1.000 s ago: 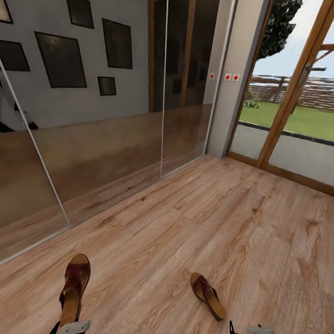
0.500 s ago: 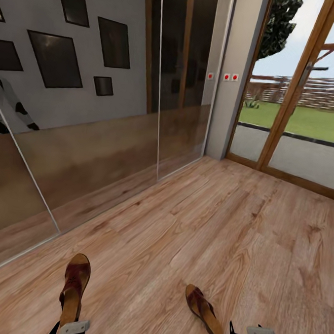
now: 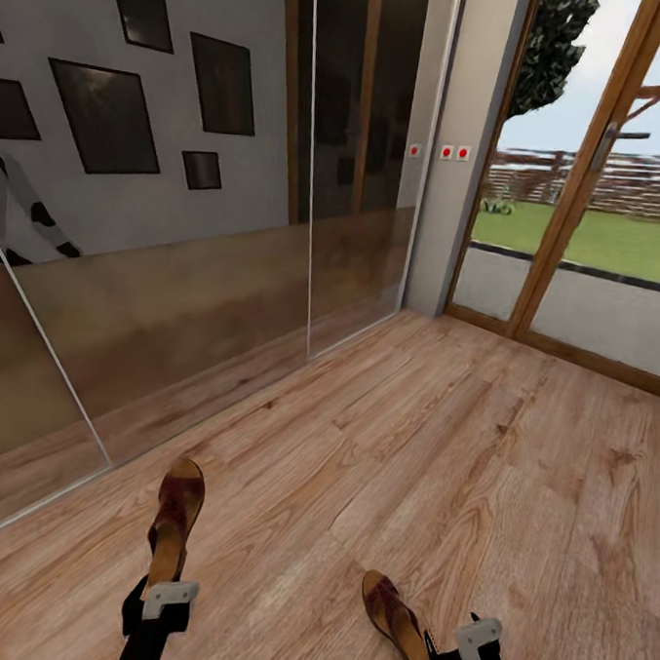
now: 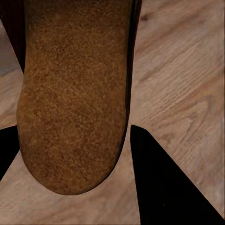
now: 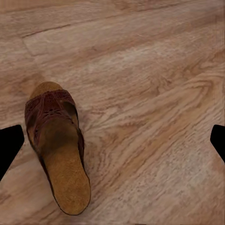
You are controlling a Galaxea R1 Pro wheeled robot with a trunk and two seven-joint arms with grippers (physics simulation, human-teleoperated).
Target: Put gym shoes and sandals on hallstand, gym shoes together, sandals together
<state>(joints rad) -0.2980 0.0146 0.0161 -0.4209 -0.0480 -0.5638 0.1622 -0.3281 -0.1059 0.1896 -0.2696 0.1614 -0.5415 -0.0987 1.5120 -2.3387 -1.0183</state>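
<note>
One dark brown sandal (image 3: 176,521) with a tan insole hangs over the corridor floor (image 3: 440,454), its heel (image 4: 75,93) pinched between the fingers of my left gripper (image 3: 160,605), which is shut on it. The second sandal (image 3: 396,622) lies flat on the planks at the lower right. My right gripper (image 3: 465,649) hovers just to its right, and its fingers (image 5: 10,146) stand wide apart, open, with the sandal (image 5: 58,150) off to one side below. The gym shoes and the hallstand are out of view.
A mirrored sliding wardrobe (image 3: 205,293) runs along the left wall. A glazed wooden door (image 3: 581,218) to the garden stands at the back right. Open plank floor stretches ahead and to the right.
My left gripper has lifted forward with its sandal. The right gripper has risen into view beside the floor sandal. The camera has shifted a little.
</note>
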